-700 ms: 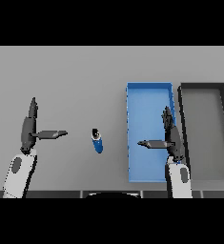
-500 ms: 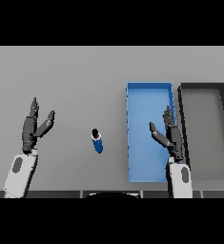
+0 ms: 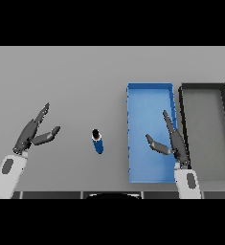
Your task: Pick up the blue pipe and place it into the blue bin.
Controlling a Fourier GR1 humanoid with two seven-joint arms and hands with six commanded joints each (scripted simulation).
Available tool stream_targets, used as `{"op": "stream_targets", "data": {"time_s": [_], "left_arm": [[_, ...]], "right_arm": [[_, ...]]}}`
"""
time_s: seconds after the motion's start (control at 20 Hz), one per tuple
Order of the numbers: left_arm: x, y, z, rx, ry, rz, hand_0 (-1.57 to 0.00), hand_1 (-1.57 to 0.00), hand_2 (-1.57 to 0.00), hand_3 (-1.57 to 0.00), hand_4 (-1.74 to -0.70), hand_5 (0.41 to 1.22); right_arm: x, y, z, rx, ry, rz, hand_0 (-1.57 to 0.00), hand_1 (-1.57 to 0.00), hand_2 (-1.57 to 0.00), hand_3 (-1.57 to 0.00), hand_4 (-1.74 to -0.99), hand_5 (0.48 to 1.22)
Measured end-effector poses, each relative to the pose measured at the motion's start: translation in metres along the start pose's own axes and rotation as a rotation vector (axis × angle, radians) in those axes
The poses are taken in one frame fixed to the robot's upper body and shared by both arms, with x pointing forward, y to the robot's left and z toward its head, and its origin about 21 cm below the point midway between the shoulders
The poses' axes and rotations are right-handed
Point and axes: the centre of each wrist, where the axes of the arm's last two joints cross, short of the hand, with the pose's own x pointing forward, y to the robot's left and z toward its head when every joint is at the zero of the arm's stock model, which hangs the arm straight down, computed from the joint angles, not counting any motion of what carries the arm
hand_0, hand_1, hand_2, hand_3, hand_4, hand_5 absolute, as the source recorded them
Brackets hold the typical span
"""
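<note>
The blue pipe [image 3: 98, 141], short with a dark top end, stands upright on the grey table between my two hands. The blue bin [image 3: 150, 97] stands to its right, long and open-topped. My right hand [image 3: 174, 142] hovers over the bin's lower right part with fingers straight and thumb spread, holding nothing. Far to the pipe's left, my left hand [image 3: 31, 132] is open too, fingers stretched up and to the right, well apart from the pipe.
A dark grey bin [image 3: 206, 91] stands right beside the blue bin, at the table's right side. Bare grey table [image 3: 66, 81] stretches behind and around the pipe.
Both hands have turned: the thumbs, earlier sticking out sideways, now lie closer to the fingers, and the fingers tilt more. The left wrist has drifted slightly left. The pipe has not moved.
</note>
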Motion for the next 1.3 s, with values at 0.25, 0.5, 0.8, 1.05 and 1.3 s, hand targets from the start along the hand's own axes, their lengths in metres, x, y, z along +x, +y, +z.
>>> {"op": "stream_targets", "data": {"time_s": [0.25, 0.5, 0.8, 1.05, 1.3], "left_arm": [[0.013, -0.015, 0.015, -0.205, -0.042, -0.002, 0.0, 0.0, 0.0, 0.0, -1.0, 0.548], [0.03, -0.048, 0.02, -0.365, 0.054, -0.036, 0.0, 0.0, 0.0, 0.0, -1.06, 0.474], [0.024, -0.094, 0.016, -0.463, 0.027, -0.049, 0.0, 0.0, 0.0, 0.0, -1.14, 0.479], [0.023, -0.122, -0.011, -0.445, -0.017, -0.015, 0.0, 0.0, 0.0, 0.0, -1.13, 0.488], [0.011, -0.143, -0.025, -0.436, 0.002, 0.054, 0.0, 0.0, 0.0, 0.0, -1.14, 0.497]], "right_arm": [[0.005, -0.004, -0.006, -0.006, -0.008, -0.017, 0.0, 0.0, 0.0, 0.0, -1.209, 0.581], [0.007, -0.004, -0.006, -0.001, -0.004, -0.038, 0.0, 0.0, 0.0, 0.0, -1.223, 0.572], [0.004, -0.001, -0.005, 0.002, 0.004, -0.025, 0.0, 0.0, 0.0, 0.0, -1.209, 0.567], [0.005, 0.002, 0.002, 0.005, 0.002, -0.049, 0.0, 0.0, 0.0, 0.0, -1.206, 0.554], [0.006, 0.002, -0.001, -0.001, 0.007, -0.048, 0.0, 0.0, 0.0, 0.0, -1.202, 0.549]]}}
